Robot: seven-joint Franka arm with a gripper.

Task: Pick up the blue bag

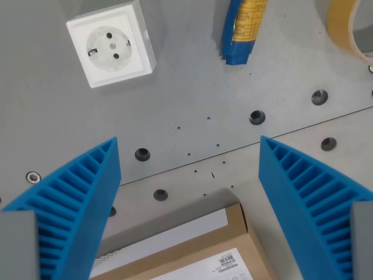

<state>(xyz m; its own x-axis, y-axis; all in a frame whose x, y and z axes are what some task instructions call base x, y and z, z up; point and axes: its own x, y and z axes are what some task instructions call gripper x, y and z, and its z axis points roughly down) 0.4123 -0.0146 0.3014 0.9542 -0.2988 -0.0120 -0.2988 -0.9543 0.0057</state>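
Observation:
The blue bag [242, 29] lies at the top of the wrist view, right of centre, a blue packet with a yellow label and a zigzag end; its upper part is cut off by the frame edge. My gripper [189, 154] is open, its two blue ribbed fingers [76, 192] spread wide at the lower left and lower right. It holds nothing and hovers over the grey table, well short of the bag.
A white wall socket [112, 44] sits at the top left. A roll of tape [349, 26] shows at the top right corner. A brown cardboard box [192, 254] with a white label lies at the bottom centre. The grey table [192, 105] has screw holes.

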